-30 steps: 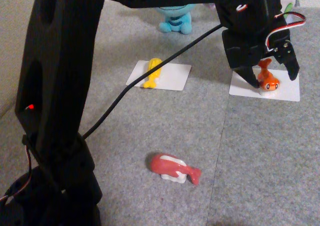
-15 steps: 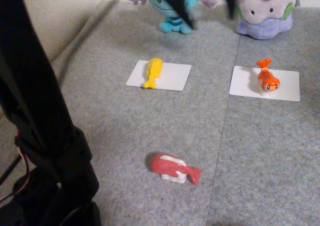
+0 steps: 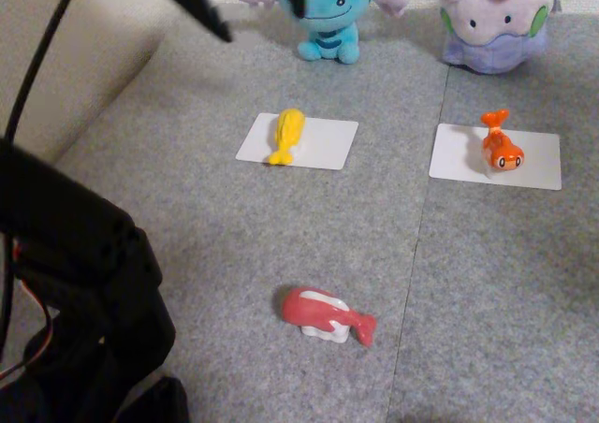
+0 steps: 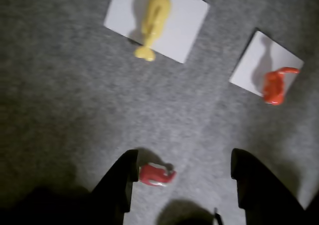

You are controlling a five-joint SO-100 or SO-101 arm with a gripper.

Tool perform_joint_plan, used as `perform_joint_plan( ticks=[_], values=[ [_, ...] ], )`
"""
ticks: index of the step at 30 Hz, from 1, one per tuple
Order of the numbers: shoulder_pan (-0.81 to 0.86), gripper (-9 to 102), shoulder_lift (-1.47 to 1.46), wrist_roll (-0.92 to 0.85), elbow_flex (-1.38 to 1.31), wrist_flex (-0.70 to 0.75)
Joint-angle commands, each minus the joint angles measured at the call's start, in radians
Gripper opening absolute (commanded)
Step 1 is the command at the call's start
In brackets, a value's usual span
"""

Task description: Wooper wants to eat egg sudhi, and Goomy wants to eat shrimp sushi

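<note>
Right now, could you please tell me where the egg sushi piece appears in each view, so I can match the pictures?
Fixed view: the egg sushi lies on the left part of the left white card, in front of Wooper.
Wrist view: the egg sushi is at top centre, its tail over the card's edge.
Shared landmark: the red piece on the grey carpet.

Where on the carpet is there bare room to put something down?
Free: the grey strip between the two white cards, the stretch right of the red piece, and the band between the cards and it. Crowded: the back edge, with Wooper and Goomy, and the lower left, taken by the arm.
</note>
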Motion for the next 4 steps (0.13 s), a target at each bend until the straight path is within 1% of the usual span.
perform_joint_plan(
  ticks=[1, 4],
  values=[
    [-0.061, 22, 0.164, 0.071, 0.135, -0.083],
    [-0.121, 22, 0.285, 0.156, 0.307, -0.196]
  ],
)
